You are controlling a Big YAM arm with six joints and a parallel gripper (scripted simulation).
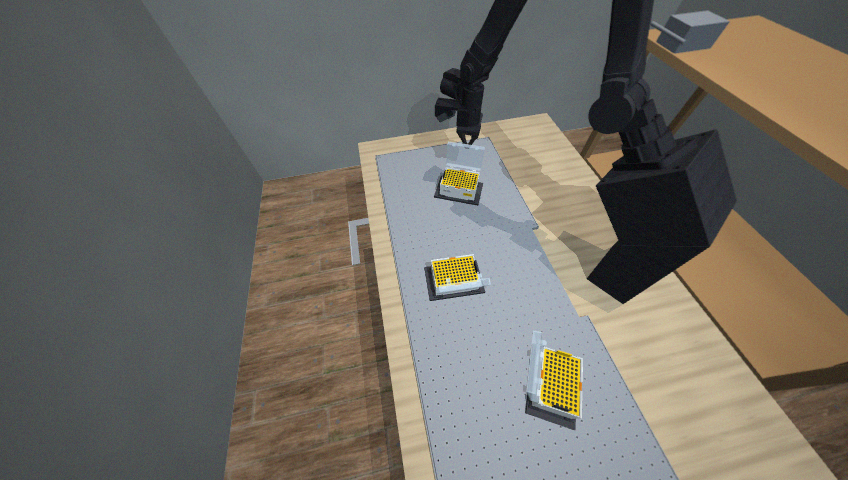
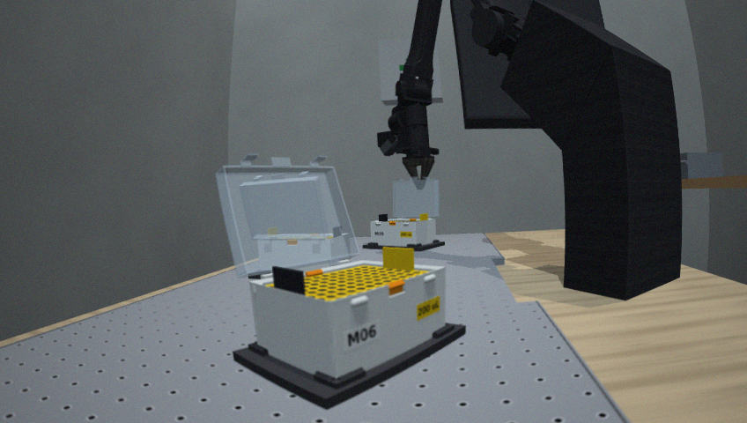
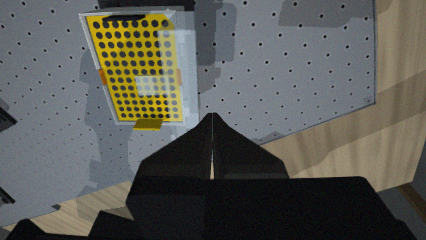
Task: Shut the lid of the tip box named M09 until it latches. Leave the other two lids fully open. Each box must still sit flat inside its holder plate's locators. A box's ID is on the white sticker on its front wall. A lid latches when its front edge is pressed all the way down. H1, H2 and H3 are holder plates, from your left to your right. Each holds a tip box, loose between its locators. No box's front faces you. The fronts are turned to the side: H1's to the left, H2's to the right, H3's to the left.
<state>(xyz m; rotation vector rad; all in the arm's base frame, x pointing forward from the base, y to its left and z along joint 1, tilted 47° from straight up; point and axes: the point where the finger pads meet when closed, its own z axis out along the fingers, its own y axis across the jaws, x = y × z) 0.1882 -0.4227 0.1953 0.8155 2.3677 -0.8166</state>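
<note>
My claw point(image 2: 418, 175) is pressed together, pinching nothing, tips down right at the top edge of the far box's lid point(image 2: 415, 197). From the exterior view the tips look to be touching that edge, though I cannot tell for sure whether there is a sliver of air between. That lid stands nearly upright, clear and pale, over the far box point(image 2: 403, 229), which sits on its dark plate point(image 2: 434, 244) at the far end of the grey board point(image 2: 157, 361). Its sticker is too small for me to read cleanly; it starts with M0 and the last digit is a blur. Looking down my wrist, my two fingers meet in one seam, and the yellow tip grid point(image 3: 137, 70) of that box lies up and to the left, the clear lid's edge running along its right side. From the top view, I hang over the far box point(image 1: 458, 180), the middle box point(image 1: 455, 274) sits well apart down the board, and the near box point(image 1: 559, 380) lies farther down again, toward the right edge. Close to the exterior camera, the near box reads M06 point(image 2: 361, 335), lid point(image 2: 283, 214) tipped back and open, yellow tips showing, seated in its black plate point(image 2: 262, 361). Behind it the middle box point(image 2: 293, 243) shows through that lid, its own lid up too. My big black base point(image 1: 663, 208) stands on the wooden table point(image 1: 684, 368) beside the board.
</note>
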